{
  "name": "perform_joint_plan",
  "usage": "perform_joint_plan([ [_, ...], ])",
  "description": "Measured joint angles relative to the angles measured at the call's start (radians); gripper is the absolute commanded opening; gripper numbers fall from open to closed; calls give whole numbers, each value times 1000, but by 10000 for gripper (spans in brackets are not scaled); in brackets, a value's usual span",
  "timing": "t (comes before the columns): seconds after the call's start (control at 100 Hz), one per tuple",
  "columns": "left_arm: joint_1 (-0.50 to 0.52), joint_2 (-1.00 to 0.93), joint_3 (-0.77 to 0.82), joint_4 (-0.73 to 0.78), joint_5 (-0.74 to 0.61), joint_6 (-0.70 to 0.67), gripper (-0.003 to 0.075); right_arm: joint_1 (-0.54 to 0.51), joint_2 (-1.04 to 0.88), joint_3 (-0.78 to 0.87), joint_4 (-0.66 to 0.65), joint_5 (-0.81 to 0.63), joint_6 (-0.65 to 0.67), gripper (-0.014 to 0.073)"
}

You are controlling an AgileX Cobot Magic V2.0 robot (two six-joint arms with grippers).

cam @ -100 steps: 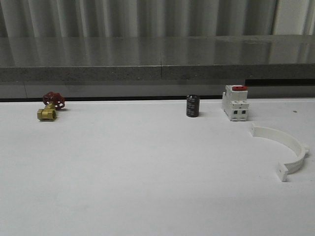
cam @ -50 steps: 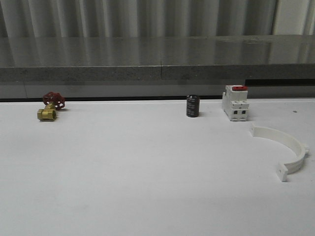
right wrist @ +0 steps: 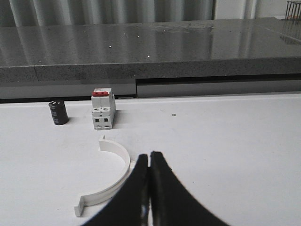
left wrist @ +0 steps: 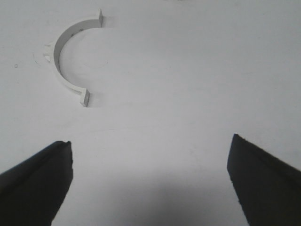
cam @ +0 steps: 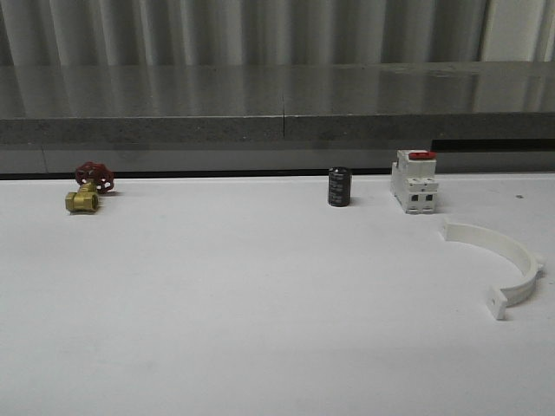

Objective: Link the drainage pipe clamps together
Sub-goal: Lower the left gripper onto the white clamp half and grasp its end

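One white half-ring drainage pipe clamp [cam: 520,257] lies flat on the white table at the right, its open side facing left. The right wrist view shows it [right wrist: 107,191] just beside my right gripper [right wrist: 149,156], whose dark fingers are pressed together with nothing between them. Another white half-ring clamp [left wrist: 59,54] lies flat on the table in the left wrist view, some way ahead of my left gripper [left wrist: 150,140]. That gripper stands wide open over bare table, with nothing between its fingers.
Along the back of the table stand a brass valve with a red handwheel [cam: 87,191], a small black cylinder [cam: 339,186] and a white block with a red top [cam: 414,182]. A grey stone ledge [cam: 277,113] runs behind them.
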Motion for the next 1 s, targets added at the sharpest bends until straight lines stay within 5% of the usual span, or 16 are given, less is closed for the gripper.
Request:
perform_joint_plan([
  [0.54, 256, 660, -315, -53, -75, 201, 650, 0, 0, 0, 0, 0, 0, -67],
  [1.0, 324, 1006, -523, -83, -89, 293, 650, 0, 0, 0, 0, 0, 0, -67],
])
